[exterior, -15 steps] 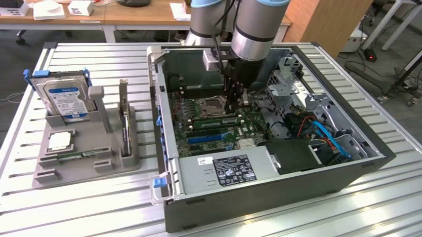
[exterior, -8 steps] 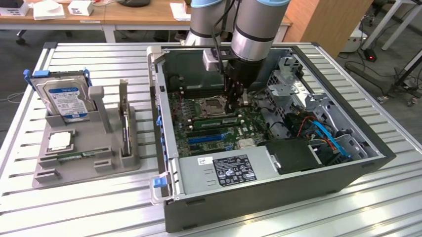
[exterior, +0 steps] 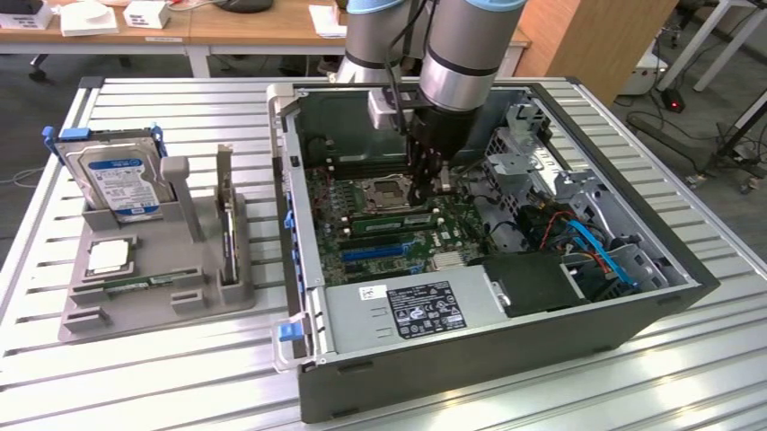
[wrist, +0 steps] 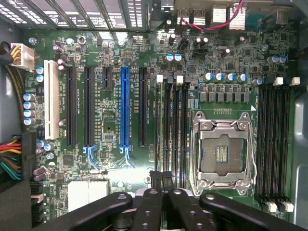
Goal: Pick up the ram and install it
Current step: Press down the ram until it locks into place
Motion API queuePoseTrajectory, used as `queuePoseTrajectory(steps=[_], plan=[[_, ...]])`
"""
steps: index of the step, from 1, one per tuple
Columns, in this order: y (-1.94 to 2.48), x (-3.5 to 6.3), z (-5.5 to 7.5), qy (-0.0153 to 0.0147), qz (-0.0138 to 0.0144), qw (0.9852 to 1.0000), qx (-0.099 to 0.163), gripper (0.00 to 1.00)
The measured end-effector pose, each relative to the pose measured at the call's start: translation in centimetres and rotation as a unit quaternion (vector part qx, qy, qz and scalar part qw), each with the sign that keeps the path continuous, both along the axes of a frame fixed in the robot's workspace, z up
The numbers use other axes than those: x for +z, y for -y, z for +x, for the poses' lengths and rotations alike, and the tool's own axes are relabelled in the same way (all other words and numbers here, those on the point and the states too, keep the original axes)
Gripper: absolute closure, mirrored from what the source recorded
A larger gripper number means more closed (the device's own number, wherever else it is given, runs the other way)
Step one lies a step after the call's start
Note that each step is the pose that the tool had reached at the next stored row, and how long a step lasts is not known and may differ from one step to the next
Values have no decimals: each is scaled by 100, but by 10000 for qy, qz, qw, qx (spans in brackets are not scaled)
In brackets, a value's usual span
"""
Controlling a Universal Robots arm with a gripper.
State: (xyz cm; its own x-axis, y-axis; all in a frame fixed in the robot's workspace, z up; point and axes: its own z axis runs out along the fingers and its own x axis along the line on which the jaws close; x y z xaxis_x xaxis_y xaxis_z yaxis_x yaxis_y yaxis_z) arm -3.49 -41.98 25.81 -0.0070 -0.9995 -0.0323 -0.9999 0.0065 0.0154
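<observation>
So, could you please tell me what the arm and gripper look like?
The arm is a thick silver-grey tube with a dark ring and a black cable alongside. The gripper is black; the wrist view shows its rounded links with small round holes.

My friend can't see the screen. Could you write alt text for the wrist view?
The robot's gripper hangs over black memory slots on a green motherboard, beside an empty processor socket. Expansion slots, one blue, line the board; coloured cables sit at its edge.
</observation>
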Motion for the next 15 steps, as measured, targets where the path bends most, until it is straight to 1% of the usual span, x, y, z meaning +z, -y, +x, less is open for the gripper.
queuePoseTrajectory(steps=[4, 15], plan=[[0, -3, -80, 0, -3, 10000, 0, 91], [0, -12, -368, 0, -11, 10000, 0, 91]])
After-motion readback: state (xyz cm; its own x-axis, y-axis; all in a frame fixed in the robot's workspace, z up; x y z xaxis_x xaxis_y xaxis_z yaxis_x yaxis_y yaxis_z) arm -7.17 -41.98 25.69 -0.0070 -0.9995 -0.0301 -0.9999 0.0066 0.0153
